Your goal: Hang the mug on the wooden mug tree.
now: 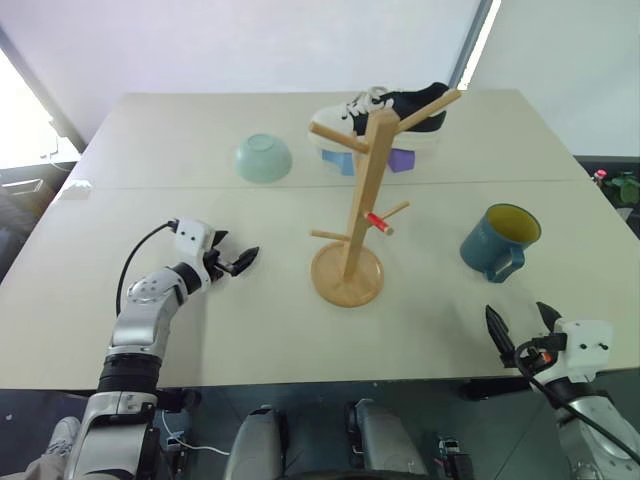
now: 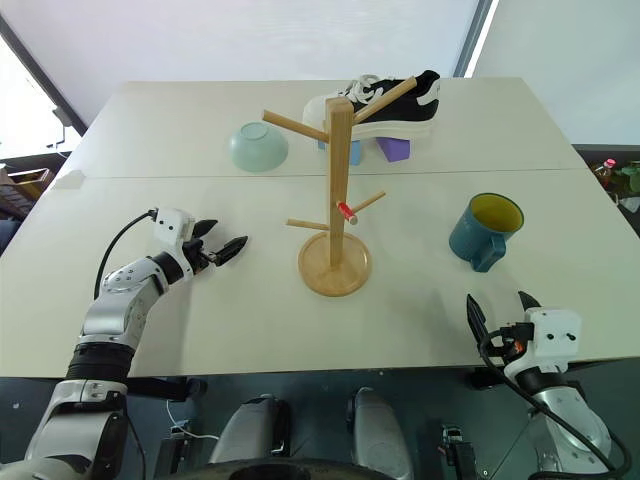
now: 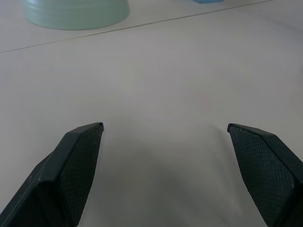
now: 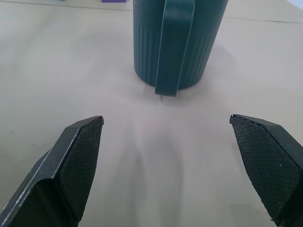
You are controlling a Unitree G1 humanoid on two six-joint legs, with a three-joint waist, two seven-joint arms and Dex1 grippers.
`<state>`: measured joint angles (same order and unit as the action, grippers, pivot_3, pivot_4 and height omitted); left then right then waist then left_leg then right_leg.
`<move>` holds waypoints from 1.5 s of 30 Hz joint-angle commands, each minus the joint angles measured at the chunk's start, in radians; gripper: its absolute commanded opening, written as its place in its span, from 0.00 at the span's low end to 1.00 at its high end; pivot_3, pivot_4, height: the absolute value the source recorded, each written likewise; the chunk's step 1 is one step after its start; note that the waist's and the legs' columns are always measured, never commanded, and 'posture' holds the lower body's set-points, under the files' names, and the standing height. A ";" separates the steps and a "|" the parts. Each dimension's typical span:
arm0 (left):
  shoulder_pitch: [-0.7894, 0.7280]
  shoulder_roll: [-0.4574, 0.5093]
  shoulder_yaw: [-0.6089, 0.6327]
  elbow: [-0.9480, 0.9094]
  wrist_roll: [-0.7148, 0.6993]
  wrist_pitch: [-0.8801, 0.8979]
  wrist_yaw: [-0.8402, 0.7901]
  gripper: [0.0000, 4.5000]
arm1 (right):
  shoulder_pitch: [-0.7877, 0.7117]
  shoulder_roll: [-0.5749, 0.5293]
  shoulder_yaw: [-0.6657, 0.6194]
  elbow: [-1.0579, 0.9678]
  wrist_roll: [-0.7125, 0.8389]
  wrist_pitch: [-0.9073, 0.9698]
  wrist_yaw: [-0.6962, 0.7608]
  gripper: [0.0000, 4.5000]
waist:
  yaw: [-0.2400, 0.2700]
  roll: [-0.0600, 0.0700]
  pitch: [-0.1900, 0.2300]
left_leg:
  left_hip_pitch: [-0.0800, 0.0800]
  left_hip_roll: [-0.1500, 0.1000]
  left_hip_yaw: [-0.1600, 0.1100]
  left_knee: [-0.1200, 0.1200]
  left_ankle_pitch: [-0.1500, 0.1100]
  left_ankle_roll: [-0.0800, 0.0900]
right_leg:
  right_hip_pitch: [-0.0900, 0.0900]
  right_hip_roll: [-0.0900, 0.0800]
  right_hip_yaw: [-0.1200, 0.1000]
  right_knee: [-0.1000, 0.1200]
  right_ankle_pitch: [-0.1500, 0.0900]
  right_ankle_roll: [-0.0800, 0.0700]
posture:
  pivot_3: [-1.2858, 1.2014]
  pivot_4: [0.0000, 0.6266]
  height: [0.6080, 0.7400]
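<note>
The dark teal mug [image 1: 497, 242] with a yellow inside stands upright on the table's right side, its loop handle [image 4: 173, 45] turned toward my right gripper. My right gripper [image 1: 523, 327] sits near the front edge, short of the mug, open and empty. The wooden mug tree [image 1: 354, 200] stands at the table's middle on its round base, with a red-marked peg [image 1: 379, 223] low on its right. My left gripper [image 1: 236, 259] hovers low over the table left of the tree, open with nothing between its fingers [image 3: 78, 163].
A pale green bowl [image 1: 263, 159] lies upside down at the back, left of the tree. A black and white shoe [image 1: 390, 113] rests on blue and purple blocks behind the tree. A seam crosses the table [image 1: 150, 187].
</note>
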<state>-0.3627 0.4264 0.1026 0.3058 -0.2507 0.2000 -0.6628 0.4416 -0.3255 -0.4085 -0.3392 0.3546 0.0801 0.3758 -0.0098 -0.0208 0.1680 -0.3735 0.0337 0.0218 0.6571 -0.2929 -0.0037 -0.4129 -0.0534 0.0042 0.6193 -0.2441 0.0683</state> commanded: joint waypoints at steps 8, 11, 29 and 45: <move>0.015 0.015 0.026 -0.036 -0.015 -0.016 0.001 1.00 | -0.013 -0.002 -0.011 -0.005 -0.011 -0.025 0.005 0.99 | 0.000 0.000 0.000 | 0.000 0.000 0.000 0.000 0.000 0.000 | 0.000 0.000 0.000 0.000 0.000 0.000 | 0.52 0.24 1.00; 0.024 0.022 0.028 -0.040 -0.018 -0.020 -0.007 1.00 | -0.015 -0.002 -0.011 -0.005 -0.012 -0.025 0.007 0.99 | 0.000 0.000 0.000 | 0.000 0.000 0.000 0.000 0.000 0.000 | 0.000 0.000 0.000 0.000 0.000 0.000 | 0.52 0.24 1.00; 0.307 0.183 -0.042 -0.452 -0.173 0.007 -0.374 1.00 | -0.018 -0.027 0.053 -0.050 -0.002 -0.010 0.095 0.72 | 0.000 0.001 0.000 | 0.000 -0.001 0.000 -0.002 0.000 0.000 | -0.001 -0.008 0.001 -0.001 0.000 -0.001 | 0.52 0.24 1.00; 0.222 0.173 -0.212 -0.716 -0.268 0.134 -0.444 1.00 | -0.234 -0.012 0.058 0.075 -0.098 0.014 -0.079 0.01 | 0.000 0.002 0.000 | -0.001 -0.002 0.002 -0.004 0.000 0.000 | -0.002 -0.004 0.002 -0.002 -0.001 0.000 | 0.52 0.24 1.00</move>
<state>-0.1305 0.6017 -0.1062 -0.3791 -0.5052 0.3346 -1.1117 0.2152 -0.3334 -0.3292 -0.2563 0.2573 0.1019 0.3078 -0.0102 -0.0189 0.1681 -0.3739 0.0314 0.0237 0.6533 -0.2929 -0.0037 -0.4147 -0.0565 0.0058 0.6174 -0.2447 0.0680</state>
